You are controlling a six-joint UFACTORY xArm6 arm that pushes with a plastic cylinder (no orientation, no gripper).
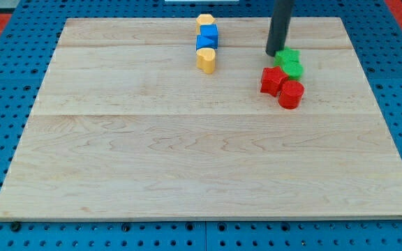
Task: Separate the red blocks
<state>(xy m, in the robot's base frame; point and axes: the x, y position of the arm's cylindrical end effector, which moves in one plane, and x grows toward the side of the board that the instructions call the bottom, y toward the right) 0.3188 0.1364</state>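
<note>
Two red blocks touch each other right of centre near the view's top: a red star-like block and a red cylinder just below and right of it. Two green blocks sit right above them: a green star-like block and a green cylinder. My tip rests on the board just left of the green star-like block and above the red star-like block, a short gap from the red one.
A column of blocks stands left of my tip: a yellow hexagon at the top, two blue blocks below it, and a yellow block at the bottom. The wooden board lies on a blue pegboard.
</note>
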